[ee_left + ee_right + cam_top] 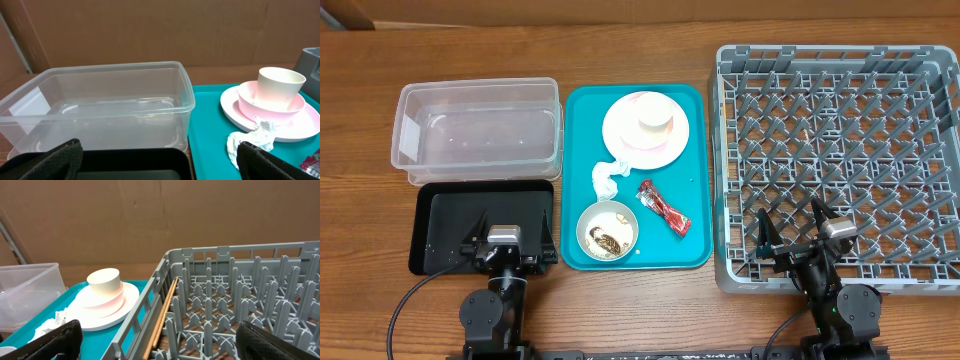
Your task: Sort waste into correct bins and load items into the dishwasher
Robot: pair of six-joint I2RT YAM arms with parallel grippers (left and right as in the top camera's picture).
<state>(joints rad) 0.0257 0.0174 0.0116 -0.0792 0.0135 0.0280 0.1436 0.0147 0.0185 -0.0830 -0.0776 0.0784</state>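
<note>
Both grippers hang released and empty: the left gripper [506,250] over the black tray [440,225], the right gripper [790,228] over the dish rack [840,150]. Sorting looks unstarted. The tissue [605,177], red wrapper [663,208] and bowl [607,230] of scraps [605,241] lie on the teal tray [580,110], where the cup [655,118] stands in the pink bowl on the plate [620,135]. The clear tub [480,125] holds none of them.

Left wrist view: black tray [135,167] cut by the bottom edge between the left fingers [52,162]; red wrapper [311,162] cropped past one finger. Right wrist view: clear tub [22,295] cropped above the right fingers [47,342]. Overhead: bowl [579,232] scraps [605,241] too small to identify.
</note>
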